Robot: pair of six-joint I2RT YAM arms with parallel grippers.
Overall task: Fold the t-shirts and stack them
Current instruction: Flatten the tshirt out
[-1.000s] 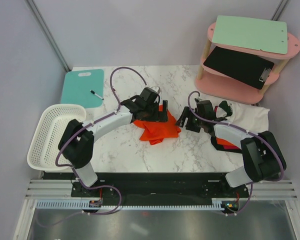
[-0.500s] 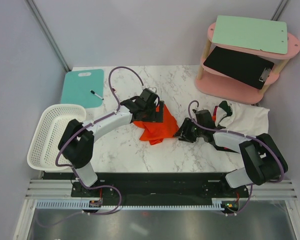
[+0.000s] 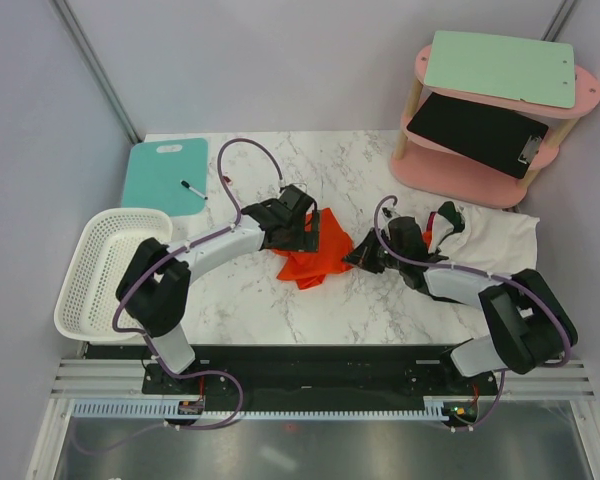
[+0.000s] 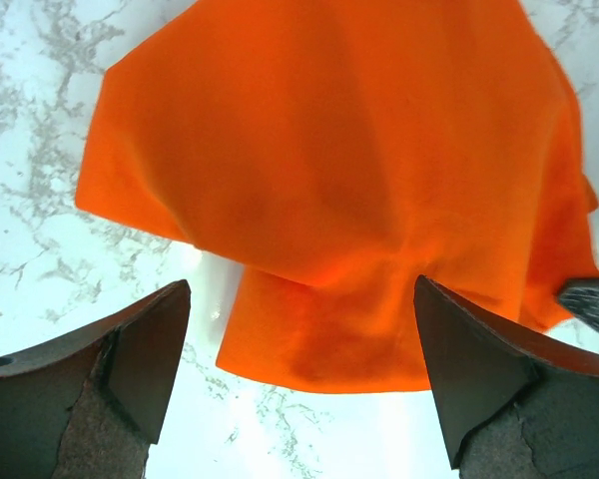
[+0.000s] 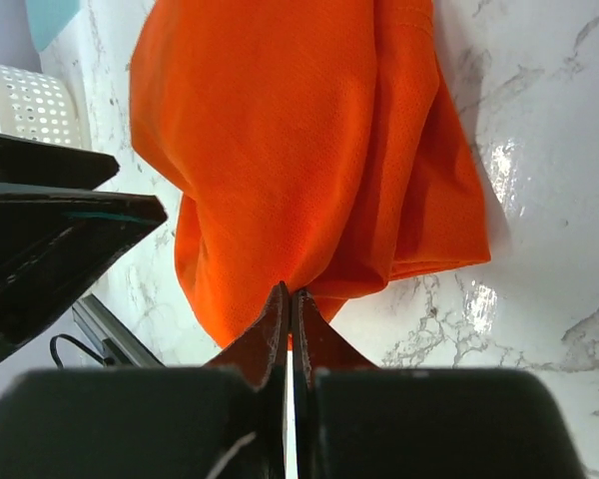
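- An orange-red t-shirt [image 3: 315, 255] lies bunched near the middle of the marble surface [image 3: 280, 305], between the two arms, not yet spread or folded.
- The right hand [image 5: 290, 297] sits at the shirt's right-hand edge with its fingers pressed together. In the wrist view the folds of cloth run to a point at the tips, so it appears to be nipping the hem.
- The left hand [image 4: 299, 299] hangs over the heap's left and far side, fingers spread wide, with cloth showing in the gap between them and nothing gripped.
- The relation that matters is that the shirt lies leftward of the right hand and directly beneath the left one, so each arm has its own side of the cloth within reach.
- In the overhead view the heap is about as wide as it is deep and shows no plain long axis.
- Judged from this, the step in hand is opening the shirt out, which calls for the left hand to come down on the opposite edge before the two draw apart.
- More orange-red cloth shows partly hidden under the right forearm, by the white sheet [image 3: 505, 238].
- A white basket [image 3: 85, 275] sits at the surface's left edge, well apart from the shirt.
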